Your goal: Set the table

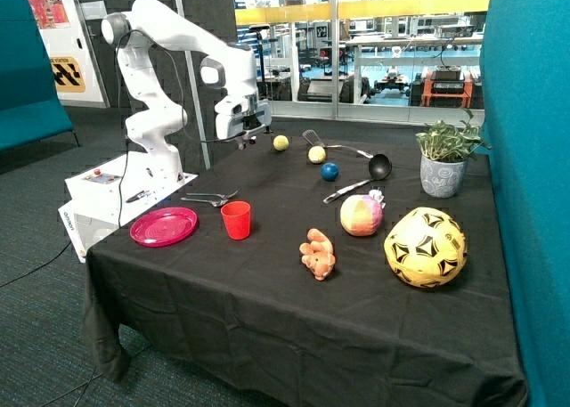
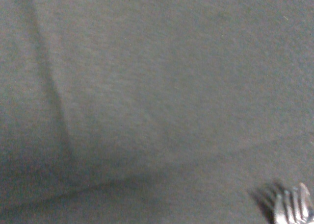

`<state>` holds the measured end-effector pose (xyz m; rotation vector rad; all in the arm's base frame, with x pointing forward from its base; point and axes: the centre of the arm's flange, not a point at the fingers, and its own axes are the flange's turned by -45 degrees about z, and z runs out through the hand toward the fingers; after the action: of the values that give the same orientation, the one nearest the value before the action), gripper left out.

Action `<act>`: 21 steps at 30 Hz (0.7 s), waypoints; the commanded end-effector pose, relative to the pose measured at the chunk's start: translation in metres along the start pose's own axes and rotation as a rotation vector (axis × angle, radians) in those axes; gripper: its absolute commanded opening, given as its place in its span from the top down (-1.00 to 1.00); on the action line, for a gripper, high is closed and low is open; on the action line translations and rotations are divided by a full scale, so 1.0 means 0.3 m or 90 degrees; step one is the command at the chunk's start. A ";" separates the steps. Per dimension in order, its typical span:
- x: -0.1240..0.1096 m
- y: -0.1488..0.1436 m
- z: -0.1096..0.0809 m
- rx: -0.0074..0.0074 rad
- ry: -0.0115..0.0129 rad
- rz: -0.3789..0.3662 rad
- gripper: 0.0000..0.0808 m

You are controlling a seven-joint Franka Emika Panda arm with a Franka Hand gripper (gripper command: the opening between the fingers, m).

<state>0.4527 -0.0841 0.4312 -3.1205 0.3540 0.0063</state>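
Table (image 1: 267, 318) with the black cloth fills the middle of the outside view, right next to the white robot base (image 1: 107, 198). Setting looks partly done to me: a pink plate (image 1: 164, 226) sits near the front corner, a red cup (image 1: 236, 220) just beside it, and a fork and spoon (image 1: 210, 198) lie just behind those two. The gripper (image 1: 242, 140) hangs above the cloth behind the cutlery, carrying nothing I can see, and honestly I can't tell if it's spread or closed. Wrist view is nearly all cloth, with fork tines (image 2: 292, 204) poking into one corner. So my guess is the cutlery is the step in hand, and next it needs to shift over the fork and drop down.

Count: one plate, one cup, two yellow balls (image 1: 280, 142), one blue ball (image 1: 329, 171), one black ladle (image 1: 378, 166), one spatula (image 1: 313, 138), one multicoloured ball (image 1: 361, 215), one yellow soccer ball (image 1: 426, 247), one plush toy (image 1: 318, 254), one potted plant (image 1: 443, 158).
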 end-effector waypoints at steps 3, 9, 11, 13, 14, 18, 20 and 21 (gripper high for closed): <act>-0.074 0.146 0.054 -0.0003 0.0026 0.052 0.19; -0.094 0.231 0.084 -0.0002 0.0026 0.080 0.17; -0.097 0.260 0.092 -0.0002 0.0026 0.094 0.17; -0.099 0.290 0.100 -0.0002 0.0026 0.101 0.16; -0.100 0.307 0.105 -0.0002 0.0026 0.103 0.16; -0.099 0.374 0.125 -0.0002 0.0026 0.117 0.15; -0.097 0.395 0.132 -0.0002 0.0026 0.120 0.15; -0.095 0.410 0.138 -0.0001 0.0026 0.124 0.15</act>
<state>0.4074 -0.1591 0.4030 -3.0889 0.5779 -0.0036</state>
